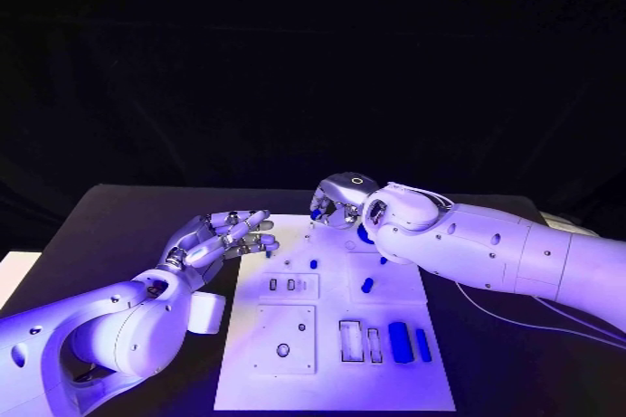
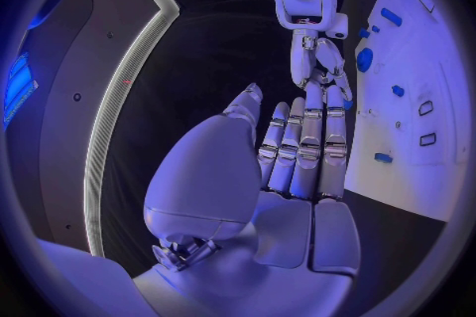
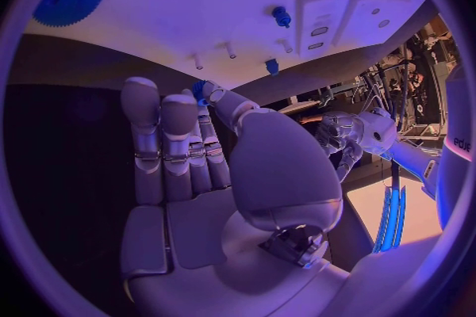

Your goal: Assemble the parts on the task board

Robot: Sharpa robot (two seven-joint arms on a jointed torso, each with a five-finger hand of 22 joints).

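Black tabletop carries the white rectangular task board (image 1: 294,363), several small blue plastic parts (image 1: 401,341) lying loose (assembly looks barely begun). Silver left hand (image 1: 219,240) hovers empty, fingers spread; silver right hand (image 1: 336,203) pinches a small blue gear (image 3: 201,89).

Right robot hand (image 1: 342,203) hides task board (image 1: 261,381) far edge; small part (image 3: 199,87) at fingertips indistinct.
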